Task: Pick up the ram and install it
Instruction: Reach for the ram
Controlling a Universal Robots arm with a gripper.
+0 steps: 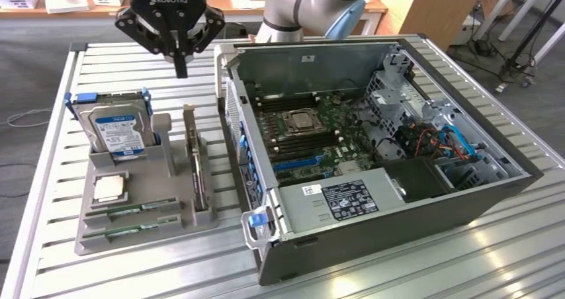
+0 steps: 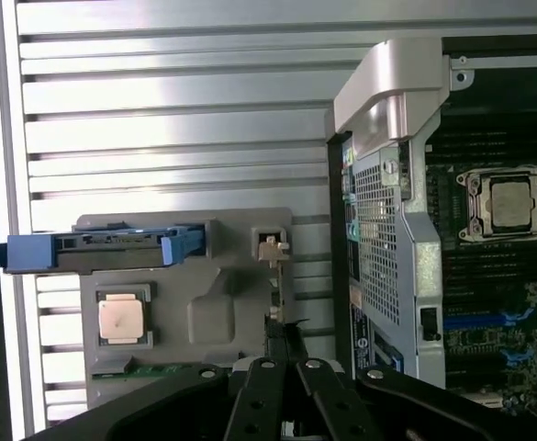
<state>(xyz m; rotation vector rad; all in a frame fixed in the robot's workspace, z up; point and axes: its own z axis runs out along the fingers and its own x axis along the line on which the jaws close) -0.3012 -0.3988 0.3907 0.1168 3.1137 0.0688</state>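
Observation:
Two green ram sticks (image 1: 141,212) (image 1: 132,230) lie flat in slots at the near end of a grey holder (image 1: 172,225) on the slatted table. A sliver of one ram stick (image 2: 153,369) shows at the holder's edge in the wrist view. My gripper (image 1: 181,64) hangs high above the table, over the holder and well away from the ram. Its fingers point down and are pressed together with nothing between them. In the wrist view the gripper (image 2: 282,354) sits over the holder (image 2: 213,317).
The holder also carries an upright hard drive (image 1: 119,130) in a blue frame, a square silver processor (image 1: 110,188) and an upright grey card (image 1: 196,160). An open computer case (image 1: 441,200) lies to the exterior view's right, its motherboard (image 1: 309,140) and memory slots (image 1: 274,104) exposed.

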